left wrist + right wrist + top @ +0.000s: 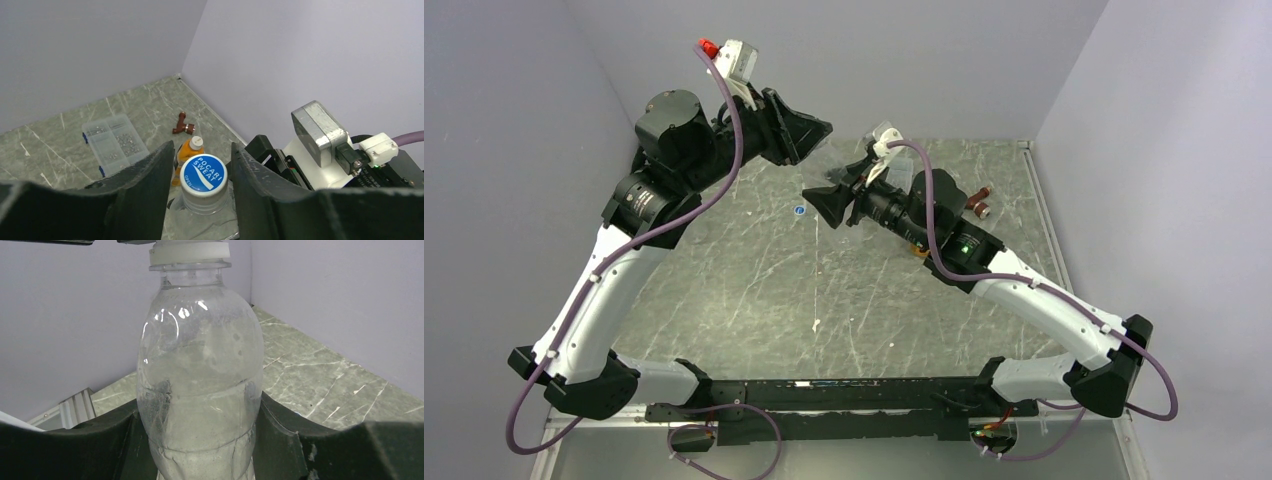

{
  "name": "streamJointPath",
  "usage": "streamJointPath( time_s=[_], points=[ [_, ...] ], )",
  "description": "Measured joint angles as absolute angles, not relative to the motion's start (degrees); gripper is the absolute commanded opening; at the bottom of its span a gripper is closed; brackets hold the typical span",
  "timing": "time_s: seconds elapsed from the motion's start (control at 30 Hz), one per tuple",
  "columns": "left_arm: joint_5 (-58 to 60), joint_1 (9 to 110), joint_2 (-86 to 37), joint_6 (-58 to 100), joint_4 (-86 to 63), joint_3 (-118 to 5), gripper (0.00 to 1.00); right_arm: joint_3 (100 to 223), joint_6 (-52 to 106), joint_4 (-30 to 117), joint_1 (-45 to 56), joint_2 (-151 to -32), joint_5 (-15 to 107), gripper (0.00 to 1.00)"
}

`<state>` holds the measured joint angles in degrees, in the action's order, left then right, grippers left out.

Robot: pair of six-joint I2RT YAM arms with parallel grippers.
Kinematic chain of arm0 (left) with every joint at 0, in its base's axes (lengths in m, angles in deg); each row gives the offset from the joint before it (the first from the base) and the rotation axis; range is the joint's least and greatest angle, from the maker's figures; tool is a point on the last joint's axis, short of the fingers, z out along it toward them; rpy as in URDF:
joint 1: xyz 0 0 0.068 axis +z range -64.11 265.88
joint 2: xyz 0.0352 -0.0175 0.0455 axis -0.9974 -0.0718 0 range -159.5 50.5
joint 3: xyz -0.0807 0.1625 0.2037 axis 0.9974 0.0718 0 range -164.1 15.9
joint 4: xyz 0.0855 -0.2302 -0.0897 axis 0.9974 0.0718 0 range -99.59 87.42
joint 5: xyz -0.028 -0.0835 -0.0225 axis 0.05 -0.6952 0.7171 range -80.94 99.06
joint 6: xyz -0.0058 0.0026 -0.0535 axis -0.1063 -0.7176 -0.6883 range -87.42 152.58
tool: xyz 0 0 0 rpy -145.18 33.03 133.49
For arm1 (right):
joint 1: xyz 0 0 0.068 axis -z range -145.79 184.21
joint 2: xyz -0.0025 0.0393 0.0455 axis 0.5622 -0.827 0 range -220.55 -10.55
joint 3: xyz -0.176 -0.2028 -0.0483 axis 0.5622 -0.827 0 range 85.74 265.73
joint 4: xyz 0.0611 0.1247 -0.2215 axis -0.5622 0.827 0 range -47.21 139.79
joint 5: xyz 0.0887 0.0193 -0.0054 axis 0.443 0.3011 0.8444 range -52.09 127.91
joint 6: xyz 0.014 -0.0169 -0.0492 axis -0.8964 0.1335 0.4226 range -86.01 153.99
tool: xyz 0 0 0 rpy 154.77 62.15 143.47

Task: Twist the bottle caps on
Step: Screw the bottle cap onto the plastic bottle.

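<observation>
1 clear bottle [200, 365] in R tool [197, 440], 1 orange bottle [189, 150], prob 2 blue caps [203, 173] [799, 210]

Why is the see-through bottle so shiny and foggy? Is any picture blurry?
Right wrist view: light makes white glints on the clear bottle, whose wall looks misty. Left wrist view: the blue cap is sharp, its lettering readable. Top view: even light, no harsh glare.

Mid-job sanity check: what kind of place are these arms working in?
Most likely a lab robot test cell: a marble-patterned tabletop boxed in by plain pale walls, the left arm and right arm bolted to one base rail, and a clear compartment box of small hardware.
</observation>
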<state>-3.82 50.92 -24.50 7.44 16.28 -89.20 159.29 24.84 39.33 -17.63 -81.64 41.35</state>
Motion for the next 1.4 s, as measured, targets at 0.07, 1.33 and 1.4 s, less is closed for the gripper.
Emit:
streamJointPath(
  time_s=[0.07, 1.33, 1.4],
  points=[
    [-4.1, 50.9, -24.5, 7.4, 16.3, -89.2, 0.39, 159.3, 24.8, 39.3, -17.6, -81.8, 41.3, 0.25],
    [-43.9, 51.8, -21.6, -0.5, -18.9, -80.7, 0.31, 160.4, -28.1, -18.8, -3.4, -93.0, 106.9, 0.26],
    [-46.2, 51.9, -21.9, -1.3, -20.9, -80.7, 0.52, 160.8, -29.6, -20.6, -3.4, -93.4, 108.1, 0.26]
  ],
)
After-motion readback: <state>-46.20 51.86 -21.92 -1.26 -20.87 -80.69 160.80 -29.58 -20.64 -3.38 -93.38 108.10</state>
